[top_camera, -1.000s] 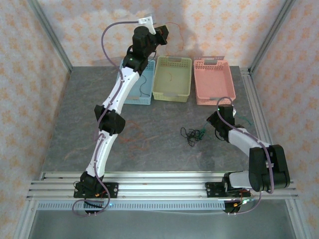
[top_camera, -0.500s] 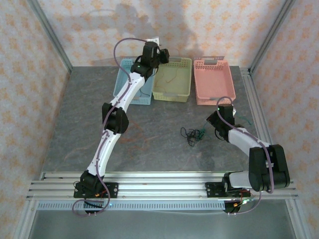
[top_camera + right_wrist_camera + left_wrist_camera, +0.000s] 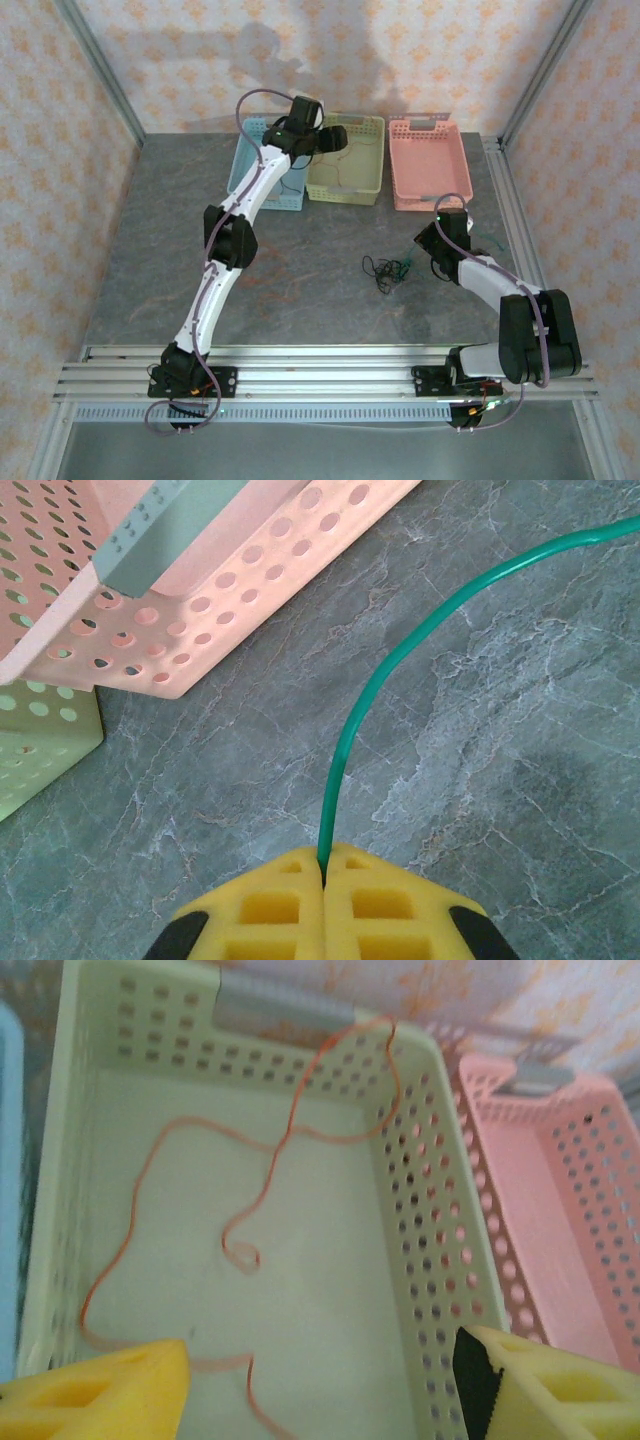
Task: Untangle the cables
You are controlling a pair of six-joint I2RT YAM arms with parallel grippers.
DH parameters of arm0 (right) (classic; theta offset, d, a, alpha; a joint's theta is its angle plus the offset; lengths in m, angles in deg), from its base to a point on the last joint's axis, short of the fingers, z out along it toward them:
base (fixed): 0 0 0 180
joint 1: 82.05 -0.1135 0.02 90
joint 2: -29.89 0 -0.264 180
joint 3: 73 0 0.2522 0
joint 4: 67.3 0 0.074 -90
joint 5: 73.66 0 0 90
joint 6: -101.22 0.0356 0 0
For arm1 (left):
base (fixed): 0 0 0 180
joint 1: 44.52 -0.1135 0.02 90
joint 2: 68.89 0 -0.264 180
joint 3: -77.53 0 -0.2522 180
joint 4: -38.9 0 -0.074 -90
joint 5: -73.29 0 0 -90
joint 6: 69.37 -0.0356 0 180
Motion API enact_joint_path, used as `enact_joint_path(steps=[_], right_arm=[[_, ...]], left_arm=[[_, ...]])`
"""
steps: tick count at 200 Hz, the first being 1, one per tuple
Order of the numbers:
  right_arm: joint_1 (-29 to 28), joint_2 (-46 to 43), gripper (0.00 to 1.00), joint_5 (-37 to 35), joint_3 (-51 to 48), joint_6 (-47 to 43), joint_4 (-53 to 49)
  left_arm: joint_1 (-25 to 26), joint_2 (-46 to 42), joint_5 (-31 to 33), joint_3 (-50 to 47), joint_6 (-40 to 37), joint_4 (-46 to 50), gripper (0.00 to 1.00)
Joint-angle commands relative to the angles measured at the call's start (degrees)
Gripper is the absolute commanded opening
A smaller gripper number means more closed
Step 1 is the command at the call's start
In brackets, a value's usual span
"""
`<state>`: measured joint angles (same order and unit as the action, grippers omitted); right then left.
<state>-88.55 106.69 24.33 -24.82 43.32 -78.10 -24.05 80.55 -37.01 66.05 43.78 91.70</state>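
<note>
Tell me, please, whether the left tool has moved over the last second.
Yes. The left tool came down, from beyond the green basket's far left corner to over its inside.

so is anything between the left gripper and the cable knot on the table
Nothing visible does. The left gripper is open above the green basket, and bare table runs from that basket to the cable knot. The right gripper, shut on a green cable, sits beyond the knot.
</note>
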Motion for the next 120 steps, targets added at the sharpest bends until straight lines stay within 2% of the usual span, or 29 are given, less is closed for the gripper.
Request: enact_joint_path(steps=[1, 32, 63, 87, 120], right_arm=[[-0.4, 0.6, 0.00, 0.2, 1.6, -0.7, -0.5], [-0.4, 0.8, 0.00, 0.3, 1.7, -0.6, -0.6], [-0.4, 1.0, 0.00, 0.7, 1.6, -0.5, -0.2], [-0.5, 1.4, 0.00, 1.0, 1.9, -0.4, -0.3], [-0.5, 1.2, 0.00, 1.1, 1.7, -0.3, -0.1]], left_arm=[[-0.2, -15.4, -1.1, -8.1, -2.7, 7.3, 0.69], [1.1, -41.3, 6.8, -46.4, -0.8, -3.9, 0.72], [1.2, -59.3, 11.2, -74.6, 3.1, -5.2, 0.74], [1.8, -67.9, 14.8, -89.5, 4.4, -3.2, 0.75], [4.6, -73.5, 16.9, -99.6, 6.7, 0.3, 0.75]])
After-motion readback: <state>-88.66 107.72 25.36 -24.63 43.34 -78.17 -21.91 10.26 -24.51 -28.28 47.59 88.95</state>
